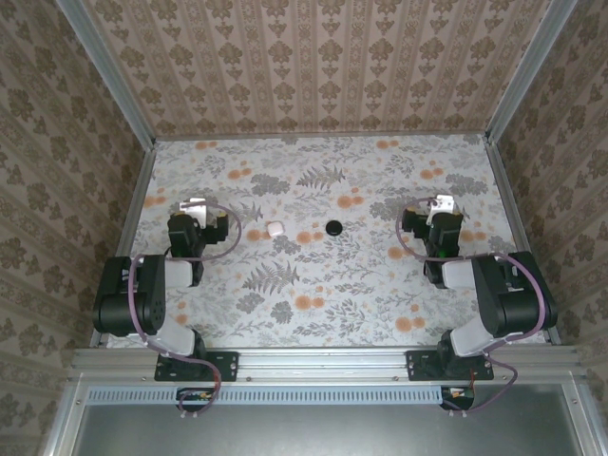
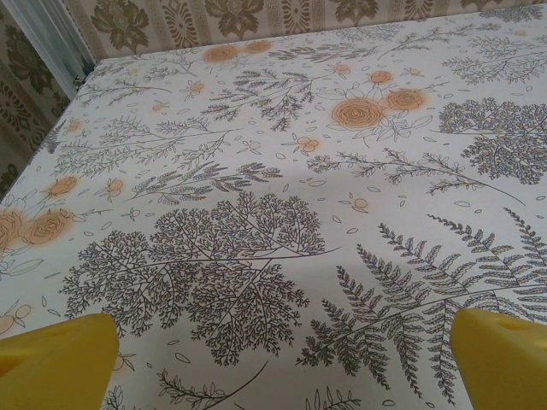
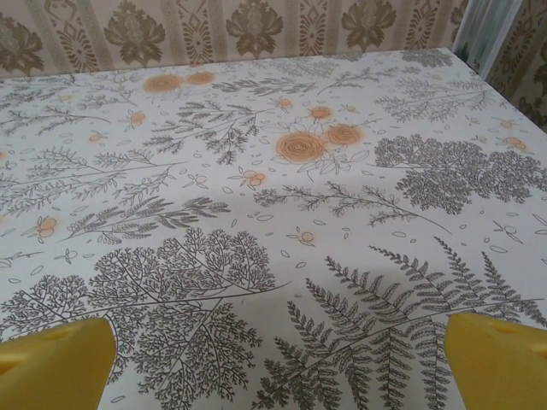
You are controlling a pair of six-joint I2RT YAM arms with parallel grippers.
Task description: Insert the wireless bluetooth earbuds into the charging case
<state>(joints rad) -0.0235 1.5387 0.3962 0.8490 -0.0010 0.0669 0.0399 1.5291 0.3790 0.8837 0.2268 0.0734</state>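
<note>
Floral table (image 1: 285,313), overhead charging case (image 1: 334,227), white lump (image 1: 275,229) unclear, left end effector (image 2: 280,342), right end effector (image 3: 278,342), both released

Limits of view: small items, cropped fingers.
From above, case (image 1: 334,227) is too small to tell its lid state; white lump (image 1: 275,229) left of it cannot be identified. Wrist views crop left fingers (image 2: 55,363) and right fingers (image 3: 500,359) at the bottom edge.

Floral-patterned table (image 1: 313,313), round black charging case (image 1: 334,227) near centre, small white object (image 1: 275,229) left of it
</note>
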